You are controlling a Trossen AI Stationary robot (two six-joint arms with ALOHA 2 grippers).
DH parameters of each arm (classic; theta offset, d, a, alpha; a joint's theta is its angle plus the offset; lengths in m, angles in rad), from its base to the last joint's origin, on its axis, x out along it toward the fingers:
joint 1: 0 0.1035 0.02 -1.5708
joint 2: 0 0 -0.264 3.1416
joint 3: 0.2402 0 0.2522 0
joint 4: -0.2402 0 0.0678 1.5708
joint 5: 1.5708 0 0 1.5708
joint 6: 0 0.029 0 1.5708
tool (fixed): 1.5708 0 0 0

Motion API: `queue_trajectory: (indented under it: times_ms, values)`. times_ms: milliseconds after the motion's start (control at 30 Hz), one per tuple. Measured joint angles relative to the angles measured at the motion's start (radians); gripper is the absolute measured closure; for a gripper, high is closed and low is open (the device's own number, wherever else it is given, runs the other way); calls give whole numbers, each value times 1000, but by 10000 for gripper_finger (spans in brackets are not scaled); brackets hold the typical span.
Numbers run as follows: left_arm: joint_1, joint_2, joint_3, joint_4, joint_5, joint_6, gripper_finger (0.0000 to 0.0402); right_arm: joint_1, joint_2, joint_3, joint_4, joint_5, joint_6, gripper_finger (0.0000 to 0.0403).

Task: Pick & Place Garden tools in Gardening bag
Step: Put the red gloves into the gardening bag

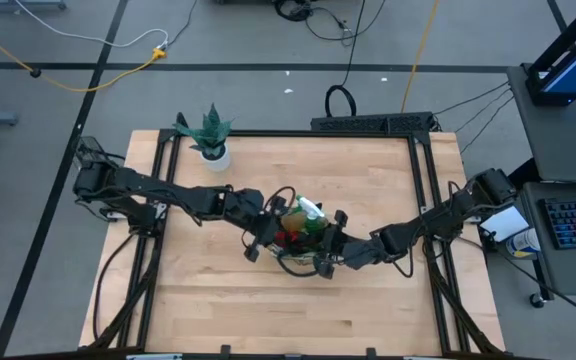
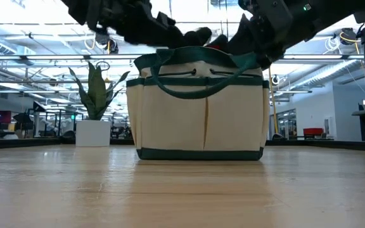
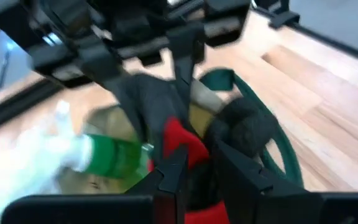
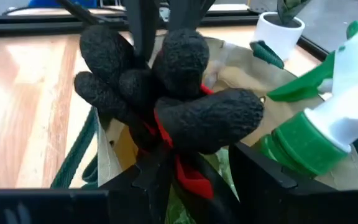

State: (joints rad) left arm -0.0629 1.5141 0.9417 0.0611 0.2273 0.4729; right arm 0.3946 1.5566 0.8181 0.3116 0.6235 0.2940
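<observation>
The gardening bag (image 1: 303,262), beige with dark green trim (image 2: 198,107), stands upright on its base in the middle of the table. Inside it a green spray bottle with a white nozzle (image 1: 311,208) (image 4: 316,137) leans at the rim. A red glove with black rubber fingers (image 4: 166,81) (image 3: 179,140) sits above the bag's mouth. My left gripper (image 3: 201,174) reaches in from the table's left and my right gripper (image 4: 197,180) from the right. Both are over the bag's mouth, the left shut on the glove and the right still part open around it. The other garden tools are hidden or out of view. My left gripper has the glove's red part (image 3: 194,155) pinched between its two fingers, coming slanting down from the table's left. The black glove fingers (image 3: 247,127) bulge out beyond its fingertips. The glove is clear of the table, over the bag's mouth. My right gripper has the glove's red cuff part (image 4: 188,171) between its two fingers, coming slanting down from the table's right. The black glove fingers (image 4: 207,121) fan out above and beyond its fingertips. Whether both fingers press on it does not show.
A green spiky plant in a white pot (image 1: 208,135) (image 2: 94,101) stands near the table's far left corner. The bag's dark green loop handles (image 2: 195,82) hang at its sides. Bare wood lies on the near side and to the right of the bag.
</observation>
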Motion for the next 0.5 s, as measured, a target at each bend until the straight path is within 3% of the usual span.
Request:
queue_trajectory:
  times_ms: [133, 300, 500]
  values:
    - [0, 52, 0, 54, -1, 1, 316, 0, 0, 0, -10, -1, 1, 255]
    - [-1, 114, 0, 123, -15, -4, 316, -1, 0, 0, 1, -100, -23, 258]
    - [19, 173, 2, 135, -48, -21, 316, 17, 0, 0, 29, -127, -96, 259]
